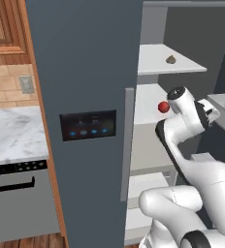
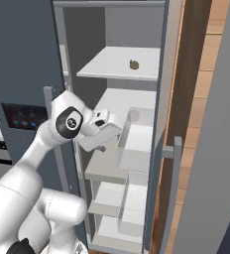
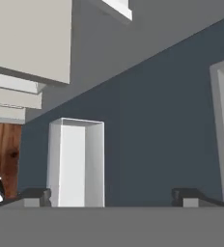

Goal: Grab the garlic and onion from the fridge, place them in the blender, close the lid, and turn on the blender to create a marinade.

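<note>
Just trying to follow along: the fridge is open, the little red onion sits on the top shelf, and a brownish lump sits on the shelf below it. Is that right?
Not quite: they are swapped. In the left base view the onion sits on the second shelf of the open fridge, beside the arm, and the brownish lump sits on the top shelf above it.

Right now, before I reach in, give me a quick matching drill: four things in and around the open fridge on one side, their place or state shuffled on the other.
Things
1. onion
2. small brown item
3. hand
4. fridge door panel

Place or state
A. blue lights lit
B. upper fridge shelf
C. open, holding nothing
D. middle shelf, beside the robot's wrist

Pairs: 1-D, 2-B, 3-C, 4-A
</note>
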